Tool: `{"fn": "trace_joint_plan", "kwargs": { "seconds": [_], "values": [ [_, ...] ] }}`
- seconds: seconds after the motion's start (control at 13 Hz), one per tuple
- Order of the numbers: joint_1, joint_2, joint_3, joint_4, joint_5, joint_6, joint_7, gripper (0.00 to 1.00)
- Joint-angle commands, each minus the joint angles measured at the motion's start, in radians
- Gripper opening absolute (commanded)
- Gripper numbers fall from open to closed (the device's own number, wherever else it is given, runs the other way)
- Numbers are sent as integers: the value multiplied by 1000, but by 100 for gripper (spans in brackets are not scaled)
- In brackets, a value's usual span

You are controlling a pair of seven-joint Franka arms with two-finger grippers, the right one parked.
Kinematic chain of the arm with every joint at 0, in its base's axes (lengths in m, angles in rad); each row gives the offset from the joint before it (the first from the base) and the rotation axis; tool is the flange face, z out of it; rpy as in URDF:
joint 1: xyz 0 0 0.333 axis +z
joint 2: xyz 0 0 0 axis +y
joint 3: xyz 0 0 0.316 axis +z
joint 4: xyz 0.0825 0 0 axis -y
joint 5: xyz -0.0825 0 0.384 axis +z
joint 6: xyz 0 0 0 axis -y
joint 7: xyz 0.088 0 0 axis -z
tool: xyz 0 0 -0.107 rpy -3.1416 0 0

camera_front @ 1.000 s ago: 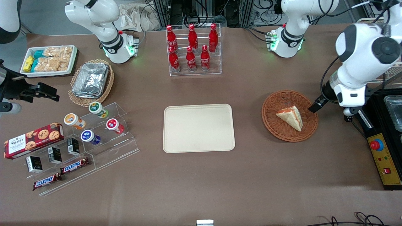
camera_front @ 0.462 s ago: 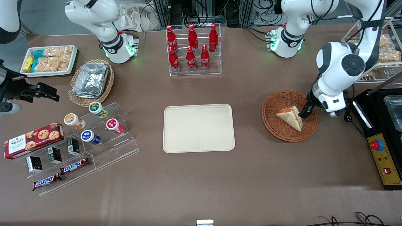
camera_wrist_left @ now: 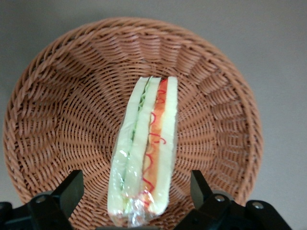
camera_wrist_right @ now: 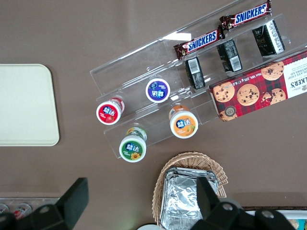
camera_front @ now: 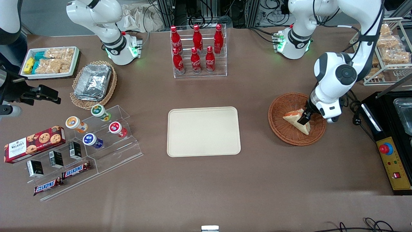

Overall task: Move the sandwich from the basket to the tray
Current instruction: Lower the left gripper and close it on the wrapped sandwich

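Observation:
The sandwich [camera_front: 294,120] is a wrapped white-bread wedge with red and green filling, lying in the reddish-brown wicker basket [camera_front: 283,129] toward the working arm's end of the table. In the left wrist view the sandwich [camera_wrist_left: 146,148] stands on edge in the basket [camera_wrist_left: 62,120]. My left gripper [camera_front: 304,121] is over the basket, open, with one finger on each side of the sandwich's wide end [camera_wrist_left: 135,191], not touching it. The cream-beige tray [camera_front: 203,131] lies at the table's middle, bare.
A rack of red cola bottles [camera_front: 197,50] stands farther from the camera than the tray. A black machine with a yellow control panel [camera_front: 394,161] sits beside the basket at the table's end. Snack displays [camera_front: 80,145] and a tan basket of foil trays [camera_front: 93,82] lie toward the parked arm's end.
My left gripper has moved from beside the basket's rim in over the basket and down, and now straddles the sandwich. The sandwich has not moved.

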Motion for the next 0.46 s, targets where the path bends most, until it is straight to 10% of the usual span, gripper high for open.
{"fn": "trace_joint_plan", "kwargs": {
  "seconds": [0.0, 0.15, 0.31, 0.38],
  "values": [
    [-9, 31, -1, -62, 10, 162, -56, 100],
    [-9, 40, -1, -57, 10, 173, -58, 87],
    [-8, 39, -1, -51, 5, 172, -64, 0],
    [-8, 37, -1, -45, 5, 172, -65, 0]
  ]
}}
